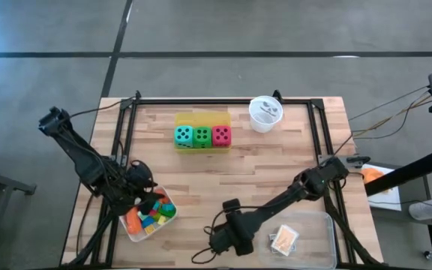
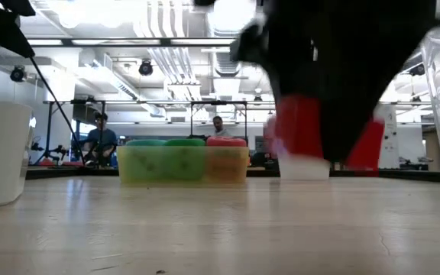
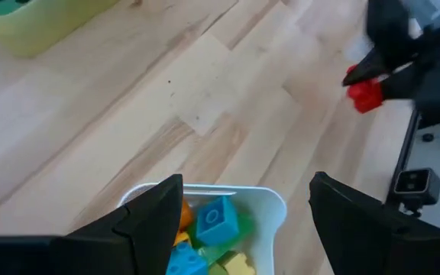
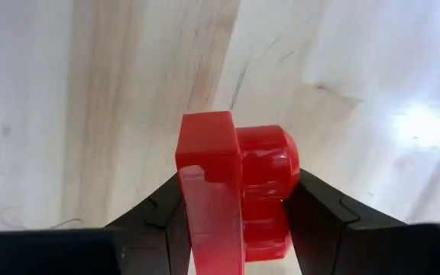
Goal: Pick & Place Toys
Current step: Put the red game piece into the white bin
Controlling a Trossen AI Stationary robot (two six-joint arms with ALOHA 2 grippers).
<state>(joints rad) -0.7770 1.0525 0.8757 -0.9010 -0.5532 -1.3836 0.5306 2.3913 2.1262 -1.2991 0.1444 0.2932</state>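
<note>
Left gripper [image 1: 145, 201]: at about 8 o'clock on the wooden table [image 1: 223, 169], poised over the white tray [image 3: 270, 210] of small blocks [image 1: 152, 214]; its fingers [image 3: 155, 210] stand apart with nothing between them.
Blocks in that tray: blue, green, yellow and orange pieces (a blue studded one [image 3: 218, 218] lies nearest the rim).
Dice: teal die [image 1: 184, 136], green die [image 1: 202, 136] and red die [image 1: 221, 136] side by side in the yellow tray [image 1: 201, 120] at 12 o'clock.
Right gripper [image 1: 223, 238]: at about 6 o'clock, near the table's front edge; its fingers are clamped on a red block [image 4: 231, 195], held just above the wood.
Round white cup [image 1: 265, 113]: at 1 o'clock.
Clear tray [image 1: 313, 240]: at 5 o'clock, holding playing cards [image 1: 284, 238].
</note>
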